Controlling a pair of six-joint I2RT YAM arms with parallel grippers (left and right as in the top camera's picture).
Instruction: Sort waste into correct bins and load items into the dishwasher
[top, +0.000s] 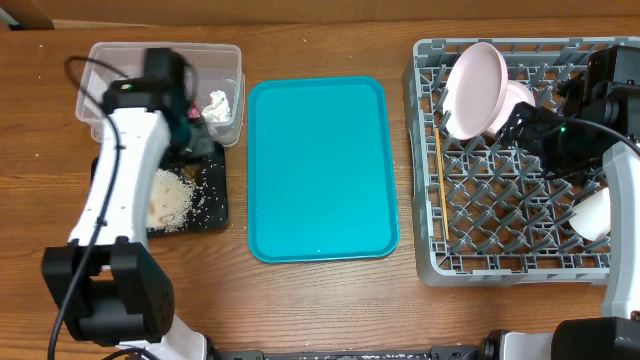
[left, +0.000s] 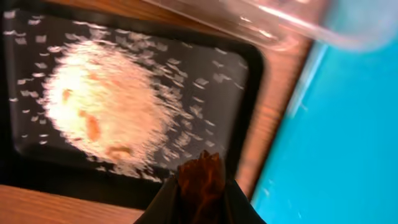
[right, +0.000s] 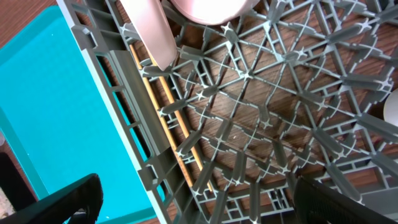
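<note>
My left gripper (top: 186, 122) is shut on the crumpled red wrapper (left: 200, 182), held above the black tray (left: 249, 68). That tray (top: 215, 205) holds a pile of rice grains (top: 170, 196), seen in the left wrist view (left: 106, 106) with small brown scraps (left: 92, 127) in it. The clear tub (top: 100, 62) holds the white tissue (top: 217, 103). The grey dish rack (top: 425, 150) holds the pink plate (top: 474, 88), a bowl (top: 517, 98), a cup (top: 593, 213) and chopsticks (top: 440, 185). My right gripper (right: 199, 205) is open and empty above the rack floor, beside the chopsticks (right: 168, 118).
The teal serving tray (top: 320, 165) lies between the bins and the rack. It also shows in the left wrist view (left: 348, 143) and the right wrist view (right: 56, 93). The plate (right: 149, 31) leans upright near the rack's left wall.
</note>
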